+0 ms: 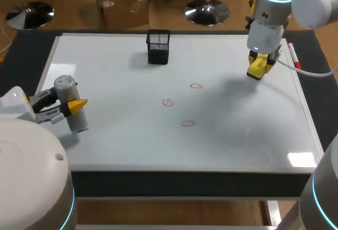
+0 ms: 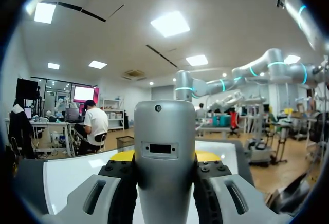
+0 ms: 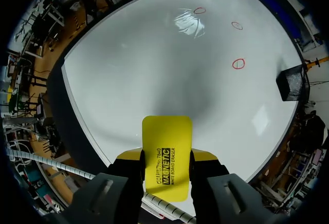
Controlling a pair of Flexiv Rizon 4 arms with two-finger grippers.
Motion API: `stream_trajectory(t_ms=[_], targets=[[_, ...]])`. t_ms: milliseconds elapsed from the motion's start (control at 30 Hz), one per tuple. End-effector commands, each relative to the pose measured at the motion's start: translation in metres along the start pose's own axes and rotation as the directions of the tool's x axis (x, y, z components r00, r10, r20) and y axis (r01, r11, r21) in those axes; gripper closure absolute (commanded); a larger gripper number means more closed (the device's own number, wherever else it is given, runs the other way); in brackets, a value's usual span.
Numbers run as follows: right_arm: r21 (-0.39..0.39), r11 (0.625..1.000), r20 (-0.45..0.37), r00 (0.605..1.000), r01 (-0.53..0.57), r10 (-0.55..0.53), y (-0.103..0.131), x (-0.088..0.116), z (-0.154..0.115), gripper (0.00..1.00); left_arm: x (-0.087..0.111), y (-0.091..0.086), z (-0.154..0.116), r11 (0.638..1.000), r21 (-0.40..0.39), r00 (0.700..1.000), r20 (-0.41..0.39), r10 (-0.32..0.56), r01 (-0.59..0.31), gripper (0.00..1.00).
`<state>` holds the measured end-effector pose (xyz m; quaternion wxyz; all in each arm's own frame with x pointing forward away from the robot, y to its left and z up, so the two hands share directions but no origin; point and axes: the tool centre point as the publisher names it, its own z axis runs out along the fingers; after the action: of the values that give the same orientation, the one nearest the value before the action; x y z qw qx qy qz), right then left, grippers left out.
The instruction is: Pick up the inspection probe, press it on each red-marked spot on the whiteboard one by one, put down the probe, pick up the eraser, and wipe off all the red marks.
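The grey inspection probe (image 1: 67, 99) is held upright above the whiteboard's (image 1: 121, 135) left side, with my left gripper (image 1: 74, 106) shut on it. In the left wrist view the probe (image 2: 164, 131) fills the space between the yellow-tipped fingers (image 2: 122, 156). My right gripper (image 1: 259, 64) hovers over the board's far right, shut on the yellow eraser (image 1: 256, 70). The eraser (image 3: 166, 149) juts out ahead of that gripper (image 3: 165, 171). Three red circles (image 1: 196, 86), (image 1: 167, 102), (image 1: 188, 123) are drawn mid-board, between the two arms; the right wrist view shows them too (image 3: 238, 63).
A black mesh holder (image 1: 158, 46) stands at the board's far middle, also seen in the right wrist view (image 3: 293, 82). A red-and-white marker (image 1: 293, 56) lies along the board's right edge behind the right gripper.
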<state>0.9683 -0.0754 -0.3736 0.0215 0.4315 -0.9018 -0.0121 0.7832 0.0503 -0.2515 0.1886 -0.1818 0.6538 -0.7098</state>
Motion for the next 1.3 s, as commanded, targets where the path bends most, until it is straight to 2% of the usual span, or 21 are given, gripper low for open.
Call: stream_trajectory(t_ms=[33,267,467,633,800,1300], targets=[[0.027,0.999,-0.033,0.999,0.027,-0.026,0.034,-0.019,-0.005,1.0,0.0,-0.001,0.0,1.0,0.0,1.0,0.002,0.0,0.0,1.0],[0.043,0.991,-0.039,0.992,0.126,-0.124,0.065,-0.049,-0.003,1.0,0.0,-0.001,0.0,1.0,0.0,1.0,0.002,0.0,0.0,1.0],[0.065,0.98,-0.03,0.982,0.19,-0.188,0.104,-0.082,-0.01,1.0,0.0,-0.001,0.0,1.0,0.0,1.0,0.002,0.0,0.0,1.0],[0.092,0.957,-0.045,0.961,0.276,-0.272,0.137,-0.108,-0.012,1.0,0.0,-0.001,0.0,1.0,0.0,1.0,0.002,0.0,0.0,1.0],[0.085,0.93,-0.06,0.933,0.358,-0.354,0.167,-0.13,-0.007,1.0,0.0,-0.001,0.0,1.0,0.0,1.0,0.002,0.0,0.0,1.0],[0.017,0.862,-0.041,0.861,0.507,-0.506,0.235,-0.168,0.02,1.0,0.0,-0.001,0.0,1.0,0.0,1.0,0.002,0.0,0.0,1.0]])
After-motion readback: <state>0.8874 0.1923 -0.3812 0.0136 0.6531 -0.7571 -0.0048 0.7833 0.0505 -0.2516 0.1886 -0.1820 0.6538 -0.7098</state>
